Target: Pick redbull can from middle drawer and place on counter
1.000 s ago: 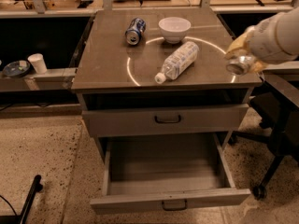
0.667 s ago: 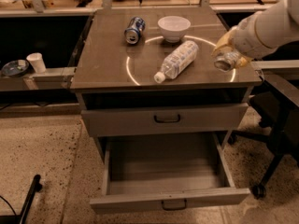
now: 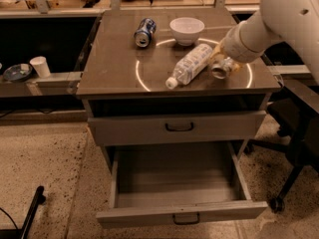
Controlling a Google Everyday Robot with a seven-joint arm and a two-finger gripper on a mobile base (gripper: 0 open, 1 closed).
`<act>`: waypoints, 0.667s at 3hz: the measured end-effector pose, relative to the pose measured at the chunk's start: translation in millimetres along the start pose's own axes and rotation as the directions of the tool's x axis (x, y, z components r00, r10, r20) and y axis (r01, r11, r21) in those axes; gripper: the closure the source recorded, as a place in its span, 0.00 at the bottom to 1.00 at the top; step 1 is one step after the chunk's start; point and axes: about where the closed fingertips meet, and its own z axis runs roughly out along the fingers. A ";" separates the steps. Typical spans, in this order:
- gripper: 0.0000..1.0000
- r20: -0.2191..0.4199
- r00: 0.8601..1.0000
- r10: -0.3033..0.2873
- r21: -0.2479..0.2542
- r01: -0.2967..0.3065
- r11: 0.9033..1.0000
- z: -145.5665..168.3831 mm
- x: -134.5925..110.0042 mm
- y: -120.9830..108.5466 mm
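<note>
Redbull can (image 3: 219, 70) tilted, being released by end effector (image 3: 224, 62) over counter (image 3: 109, 59), beside bottle (image 3: 192, 63); markings unreadable

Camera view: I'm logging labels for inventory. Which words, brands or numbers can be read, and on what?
No text can be read anywhere.
On the blue-and-white can: markings unreadable.
On the clear bottle: label unreadable.
On the redbull can, being released by the gripper over the right side of the counter: nothing readable.

My white arm (image 3: 279, 19) reaches in from the upper right and my gripper (image 3: 220, 63) sits low over the counter's (image 3: 112, 59) right side, jaws opening around the can (image 3: 219, 70).
</note>
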 end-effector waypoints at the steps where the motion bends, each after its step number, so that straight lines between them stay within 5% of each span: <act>1: 0.28 -0.027 0.999 0.032 -0.056 -0.033 0.998 12.1 8.8 15.1; 2: 0.04 -0.027 0.999 0.032 -0.056 -0.033 0.998 12.1 8.8 15.1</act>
